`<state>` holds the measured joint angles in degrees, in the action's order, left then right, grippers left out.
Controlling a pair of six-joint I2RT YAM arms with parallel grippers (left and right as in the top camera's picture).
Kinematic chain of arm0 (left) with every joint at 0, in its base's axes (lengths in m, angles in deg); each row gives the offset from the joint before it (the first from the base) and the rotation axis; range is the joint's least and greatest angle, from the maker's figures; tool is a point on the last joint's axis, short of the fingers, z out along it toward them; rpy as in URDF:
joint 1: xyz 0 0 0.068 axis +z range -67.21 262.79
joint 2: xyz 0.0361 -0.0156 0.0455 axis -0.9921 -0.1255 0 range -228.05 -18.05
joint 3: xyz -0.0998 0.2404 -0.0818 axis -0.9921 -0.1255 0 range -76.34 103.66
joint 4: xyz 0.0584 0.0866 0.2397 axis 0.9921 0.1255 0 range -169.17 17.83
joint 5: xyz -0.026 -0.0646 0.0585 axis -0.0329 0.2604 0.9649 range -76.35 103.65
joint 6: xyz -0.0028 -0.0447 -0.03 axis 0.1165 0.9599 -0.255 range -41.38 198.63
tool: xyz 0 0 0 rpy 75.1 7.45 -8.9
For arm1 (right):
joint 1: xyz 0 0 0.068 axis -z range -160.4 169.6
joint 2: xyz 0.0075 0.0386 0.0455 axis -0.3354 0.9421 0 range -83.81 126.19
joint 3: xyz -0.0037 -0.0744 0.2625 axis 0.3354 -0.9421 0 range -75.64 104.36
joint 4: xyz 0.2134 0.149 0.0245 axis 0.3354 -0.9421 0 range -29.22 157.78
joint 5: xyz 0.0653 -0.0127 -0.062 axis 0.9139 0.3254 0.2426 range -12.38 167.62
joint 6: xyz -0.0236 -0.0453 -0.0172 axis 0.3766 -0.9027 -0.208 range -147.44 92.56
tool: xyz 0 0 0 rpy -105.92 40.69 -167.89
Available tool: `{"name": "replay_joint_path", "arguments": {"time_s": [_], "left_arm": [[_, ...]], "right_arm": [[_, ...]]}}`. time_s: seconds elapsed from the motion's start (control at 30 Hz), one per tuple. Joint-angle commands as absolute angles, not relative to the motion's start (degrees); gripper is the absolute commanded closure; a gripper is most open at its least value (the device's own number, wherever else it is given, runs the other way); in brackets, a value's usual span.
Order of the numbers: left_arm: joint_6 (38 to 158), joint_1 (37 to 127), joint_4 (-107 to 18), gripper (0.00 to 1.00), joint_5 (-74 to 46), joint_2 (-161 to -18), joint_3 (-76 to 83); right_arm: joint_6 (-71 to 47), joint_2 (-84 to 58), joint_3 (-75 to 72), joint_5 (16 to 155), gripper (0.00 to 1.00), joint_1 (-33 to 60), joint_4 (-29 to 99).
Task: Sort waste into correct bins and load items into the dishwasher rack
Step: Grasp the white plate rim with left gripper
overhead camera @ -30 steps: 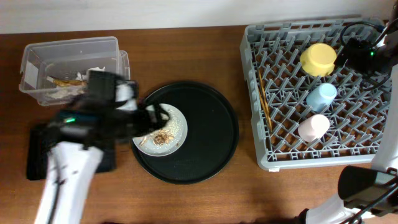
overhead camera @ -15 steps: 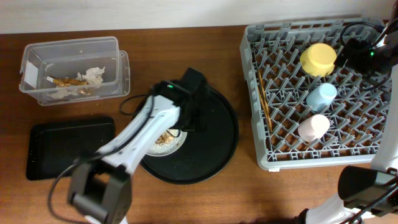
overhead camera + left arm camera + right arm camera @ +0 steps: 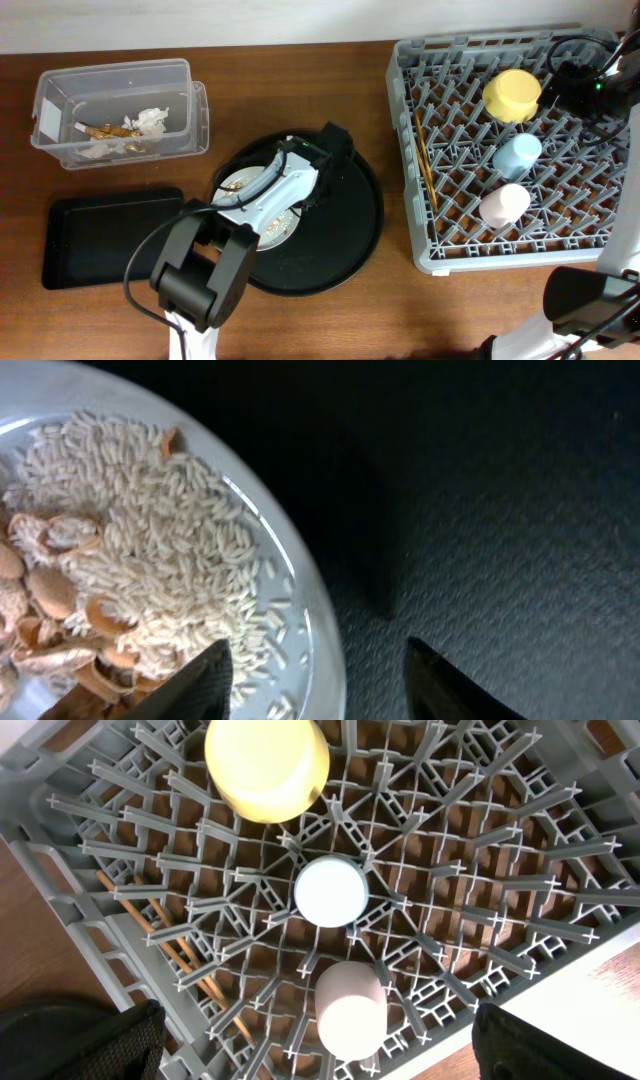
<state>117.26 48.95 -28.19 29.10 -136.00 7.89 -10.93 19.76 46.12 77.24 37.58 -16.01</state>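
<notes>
left gripper (image 3: 318, 668) spread astride the plate's (image 3: 287, 575) 2 o'clock rim, bare round tray (image 3: 500, 510) beyond; its wrist view shows rice (image 3: 170, 550) and brown scraps (image 3: 50, 595); right gripper (image 3: 320, 1050) spread wide over the rack (image 3: 480, 870).

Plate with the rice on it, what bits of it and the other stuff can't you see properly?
- Grey plate: overhead, the left arm covers most of it; left wrist view cuts it off at the left and bottom edges.
- Left gripper: overhead, hidden under its own arm.
- Scraps in the clear tub: overhead, too small to tell apart.
</notes>
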Motion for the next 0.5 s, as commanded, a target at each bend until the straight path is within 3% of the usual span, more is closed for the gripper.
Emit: {"name": "replay_joint_path", "arguments": {"time_s": [0.0, 0.47], "left_arm": [[118.11, 48.64, -29.04, 0.49, 30.41, -137.11, 8.83], [118.11, 48.27, -27.66, 0.62, 29.55, -140.5, 8.96]], "right_arm": [[-10.42, 20.17, 46.53, 76.95, 0.02, 37.62, -16.01], [-10.42, 20.17, 46.53, 76.95, 0.02, 37.62, -16.01]]}}
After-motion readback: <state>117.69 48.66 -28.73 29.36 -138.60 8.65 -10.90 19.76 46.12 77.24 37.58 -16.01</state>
